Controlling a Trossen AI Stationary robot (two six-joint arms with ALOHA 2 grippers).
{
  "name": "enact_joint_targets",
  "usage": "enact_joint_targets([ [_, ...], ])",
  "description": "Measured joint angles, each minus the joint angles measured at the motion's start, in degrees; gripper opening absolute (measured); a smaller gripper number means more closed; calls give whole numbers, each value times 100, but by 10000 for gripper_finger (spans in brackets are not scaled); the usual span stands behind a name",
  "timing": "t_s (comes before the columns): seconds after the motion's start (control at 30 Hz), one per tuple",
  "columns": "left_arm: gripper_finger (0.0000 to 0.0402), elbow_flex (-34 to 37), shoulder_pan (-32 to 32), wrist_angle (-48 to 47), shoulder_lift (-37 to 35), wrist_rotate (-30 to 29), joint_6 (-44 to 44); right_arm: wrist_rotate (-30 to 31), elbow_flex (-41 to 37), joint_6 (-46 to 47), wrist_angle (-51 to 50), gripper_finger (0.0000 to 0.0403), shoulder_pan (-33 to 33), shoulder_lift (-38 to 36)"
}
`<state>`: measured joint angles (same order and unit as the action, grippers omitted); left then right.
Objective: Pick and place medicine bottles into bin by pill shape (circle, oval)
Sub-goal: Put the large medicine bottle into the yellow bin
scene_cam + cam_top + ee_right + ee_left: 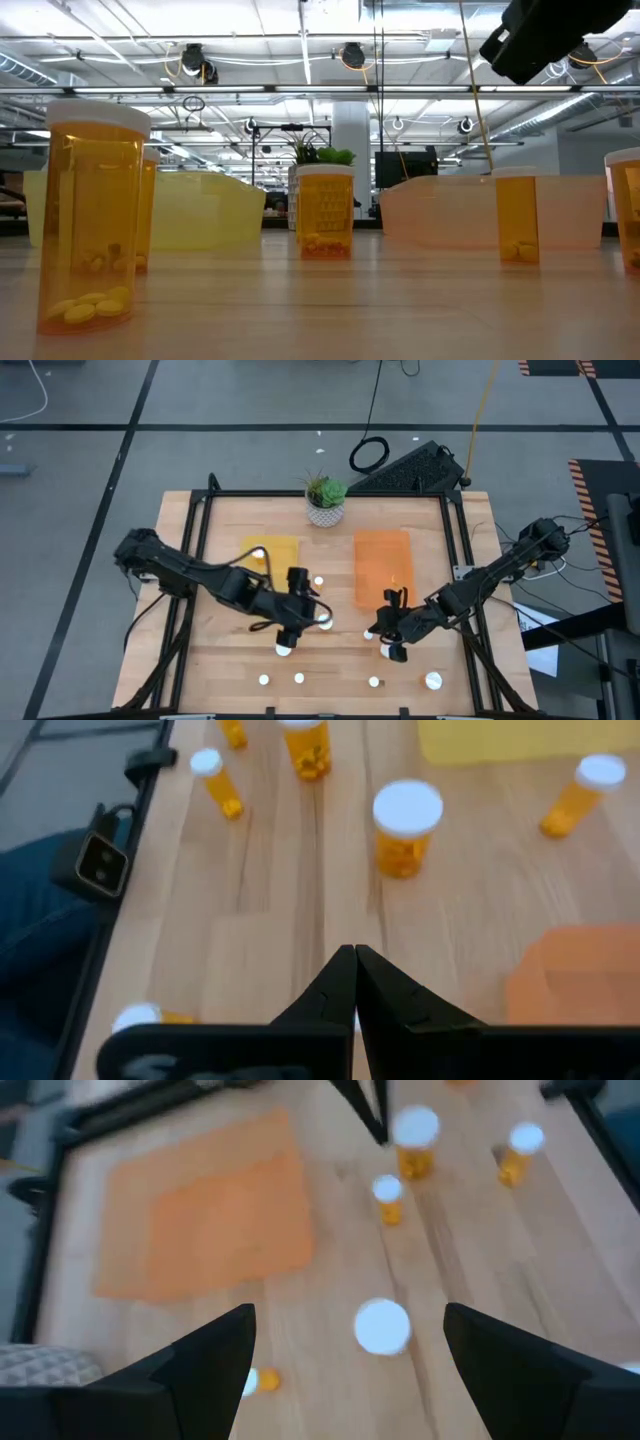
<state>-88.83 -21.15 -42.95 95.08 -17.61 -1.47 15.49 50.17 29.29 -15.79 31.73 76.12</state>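
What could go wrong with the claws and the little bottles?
1. The open left claw hangs over a white-capped bottle. If it comes down off-centre, the bottle may tip and roll.
2. The shut right claw is close to another bottle and might knock it over.

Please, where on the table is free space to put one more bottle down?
Bare wood lies between the yellow bin and the orange bin, and behind the orange bin. It is crowded around the left gripper, the right gripper and the front bottles.
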Motion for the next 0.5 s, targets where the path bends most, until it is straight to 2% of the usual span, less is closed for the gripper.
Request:
enact_joint_targets([
  [0.27, 328, -842, 179, -765, 925, 471, -2, -366, 0, 7, -279, 0, 44, -1],
  [0.5, 328, -1004, 201, -1013, 1573, 575, -226, -363, 0, 27, -337, 0, 111, -233],
])
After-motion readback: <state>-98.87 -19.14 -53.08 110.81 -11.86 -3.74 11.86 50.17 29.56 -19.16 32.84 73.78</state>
